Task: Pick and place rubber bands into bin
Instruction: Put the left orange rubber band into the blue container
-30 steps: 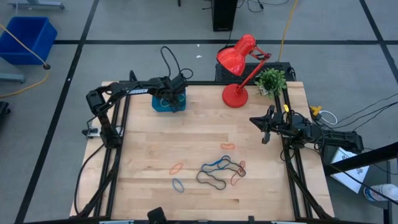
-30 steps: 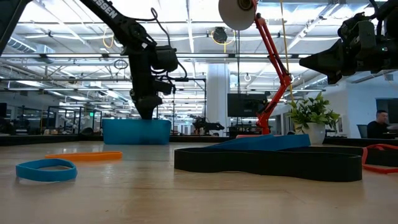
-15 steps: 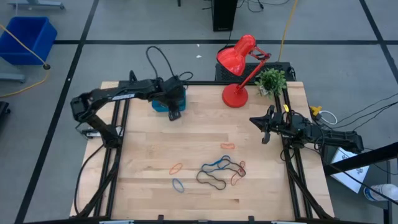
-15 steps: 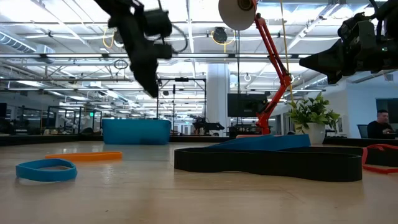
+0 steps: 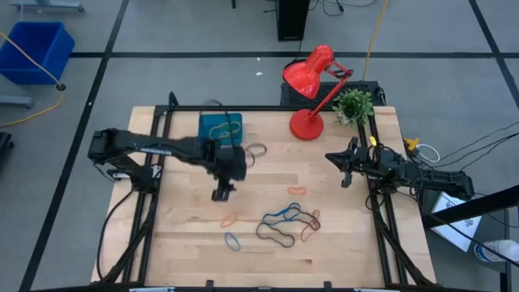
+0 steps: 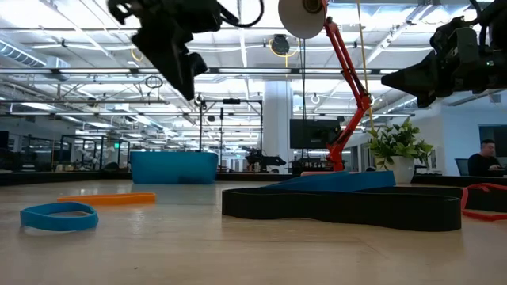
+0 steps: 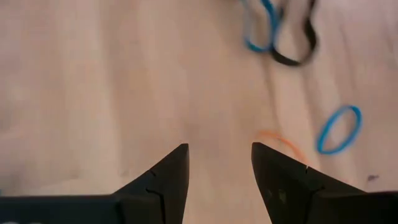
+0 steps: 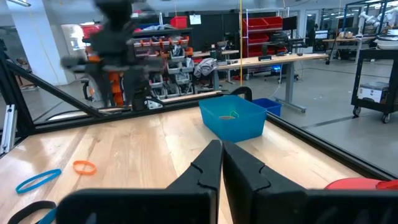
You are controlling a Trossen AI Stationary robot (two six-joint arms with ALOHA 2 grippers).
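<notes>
- Nearest the front edge of the tabletop (image 5: 186,259) lies a loose scatter of rubber bands (image 5: 285,224): a blue loop (image 5: 233,240) on its own, an orange one (image 5: 230,219) just behind it, then a tangle of black, blue and orange-red bands further to the right
- A small orange loop (image 5: 297,190) sits apart, a little further back than the tangle
- From table height the black band (image 6: 341,203) shows as a long flat strip, with a blue band (image 6: 59,215) and an orange band (image 6: 107,199) off to one side of it
- The left gripper (image 5: 220,193) hangs above the middle of the tabletop, pointing down toward the orange loop; its jaws stand apart with nothing between them, as its own wrist camera shows bare wood between the two dark fingers (image 7: 165,180)
- In that wrist view an orange band (image 7: 281,144) and a blue band (image 7: 339,129) lie beyond the fingers, not touched
- The right gripper (image 5: 347,170) waits at the right-hand edge, raised off the wood, its jaws pressed together and holding nothing
- Further back on the left side is the bin (image 5: 220,126), a teal tray standing well apart from the scattered bands; a few bands lie inside it
- A loop (image 5: 256,151) of the left arm's cable hangs above the wood just beside the bin
- At the far edge stand a red lamp (image 5: 310,88) and a small green plant (image 5: 353,105)
</notes>
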